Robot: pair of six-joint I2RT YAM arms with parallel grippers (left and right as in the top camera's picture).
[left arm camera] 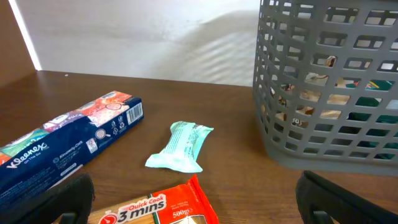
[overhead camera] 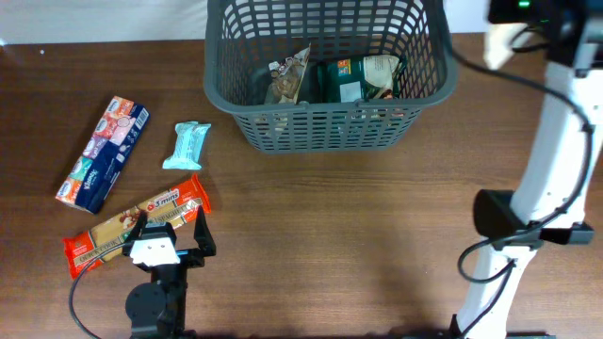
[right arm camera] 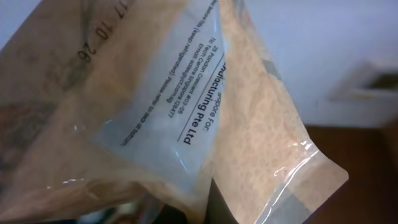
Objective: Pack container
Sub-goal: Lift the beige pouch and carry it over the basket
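The dark grey lattice basket (overhead camera: 325, 127) stands at the back centre, with a brown snack pack (overhead camera: 287, 80) and a green pack (overhead camera: 353, 80) inside. It also shows in the left wrist view (left arm camera: 329, 93). My left gripper (overhead camera: 171, 226) is open and empty, its fingers well above the red end of a pasta pack (overhead camera: 113, 234) on the table; the left wrist view shows the gripper (left arm camera: 199, 211) over the pack (left arm camera: 155, 208). My right gripper (overhead camera: 509, 24) is raised beside the basket's far right corner, holding a clear bag of beige powder (right arm camera: 186, 106) that hides its fingers.
A blue Kleenex pack (overhead camera: 102, 153) lies at the left and a light blue wrapped bar (overhead camera: 187, 145) lies between it and the basket. Both show in the left wrist view, the Kleenex pack (left arm camera: 68, 140) and the bar (left arm camera: 181, 146). The right arm's base stands at the right front.
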